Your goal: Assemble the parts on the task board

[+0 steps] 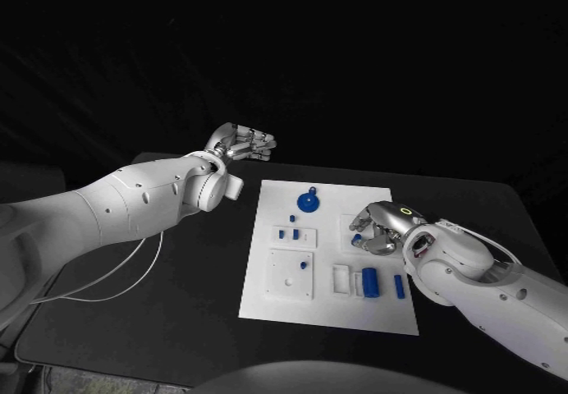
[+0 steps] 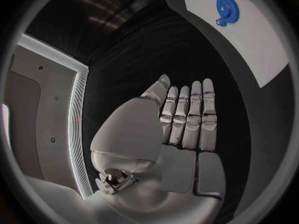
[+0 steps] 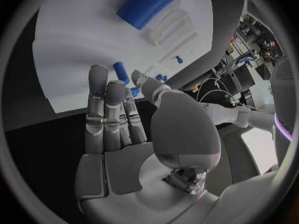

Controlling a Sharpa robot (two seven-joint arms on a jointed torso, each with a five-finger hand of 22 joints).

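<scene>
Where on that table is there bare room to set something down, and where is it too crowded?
Bare black table lies between the task board and the left arm's side, crossed by a thin white cable. The board's far right corner, beyond the blue gear, is bare too. The board's middle and near right are crowded: small blue parts, the blue cylinder, and the right hand over them.

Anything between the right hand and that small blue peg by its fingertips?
Nothing visible. The right hand hovers over the task board with the small blue peg just past its fingertips, bare white board around it.
</scene>
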